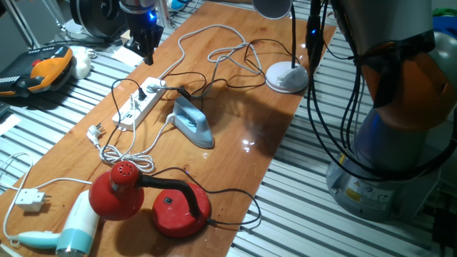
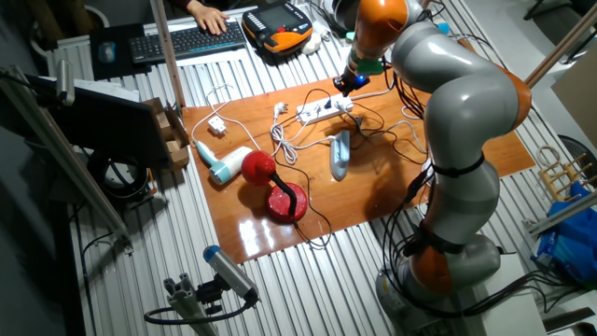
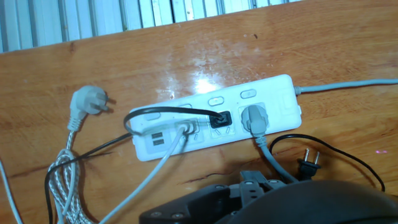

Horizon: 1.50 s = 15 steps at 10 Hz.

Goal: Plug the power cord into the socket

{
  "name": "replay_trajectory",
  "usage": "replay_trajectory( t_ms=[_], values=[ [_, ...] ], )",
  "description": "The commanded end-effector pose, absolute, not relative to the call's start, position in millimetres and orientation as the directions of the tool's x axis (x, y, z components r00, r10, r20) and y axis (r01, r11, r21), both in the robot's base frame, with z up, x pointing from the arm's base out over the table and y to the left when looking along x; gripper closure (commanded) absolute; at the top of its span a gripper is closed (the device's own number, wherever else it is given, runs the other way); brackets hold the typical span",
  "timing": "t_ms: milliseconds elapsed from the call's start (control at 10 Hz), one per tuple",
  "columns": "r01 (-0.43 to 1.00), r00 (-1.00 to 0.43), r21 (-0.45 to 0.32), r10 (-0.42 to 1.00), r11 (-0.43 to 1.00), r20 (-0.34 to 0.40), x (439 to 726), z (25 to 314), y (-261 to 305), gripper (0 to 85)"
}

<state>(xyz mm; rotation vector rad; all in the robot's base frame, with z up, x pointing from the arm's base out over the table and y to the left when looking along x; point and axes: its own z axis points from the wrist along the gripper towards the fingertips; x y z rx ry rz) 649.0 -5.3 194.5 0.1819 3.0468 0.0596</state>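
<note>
Black plug [image 3: 221, 119] seated in white power strip [image 3: 273, 87], between 2 grey plugs.

1. The bench [image 1: 235, 107] is warm brown wood with a glossy grain, ringed by silver ribbed metal.
2. The socket [image 3: 211, 118] is white, with pale grey switches.
3. The power cord [image 3: 155, 112] is thin and black, ending in a black plug [image 3: 221, 119] seated in the strip.
4. A grey plug [image 3: 252, 118] sits to its right; another grey plug [image 3: 84, 102] lies on the wood on a silver-white braided cord [image 3: 62, 180].
5. The iron [image 1: 191, 121] is pale blue.
6. The desk lamp [image 1: 153, 200] is red with a black neck.
7. The hairdryer [image 1: 71, 228] is white and light turquoise.
8. The hand [image 1: 146, 39] is black with a blue light above it; the arm [image 2: 448, 103] is grey with orange joints.
</note>
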Motion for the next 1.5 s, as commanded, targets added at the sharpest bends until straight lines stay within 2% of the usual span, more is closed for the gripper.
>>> replay_trajectory(
  t_ms=[0,500,800,1000,1100,1400],
  values=[
    [0.117,-0.989,0.041,0.12,0.992,-0.086,649.0,194.5,-5.4,85.0],
    [0.156,-0.98,0.012,0.156,0.988,-0.121,649.0,194.5,-5.4,85.0],
    [0.234,-0.97,-0.006,0.233,0.972,-0.073,649.0,194.5,-5.4,85.0],
    [0.242,-0.97,0.001,0.242,0.97,0.003,649.0,194.5,-5.4,85.0],
    [0.23,-0.973,-0.009,0.231,0.973,0.013,649.0,194.5,-5.4,85.0],
    [0.218,-0.975,0.021,0.217,0.976,0.037,644.5,196.9,-4.7,85.0]
  ],
)
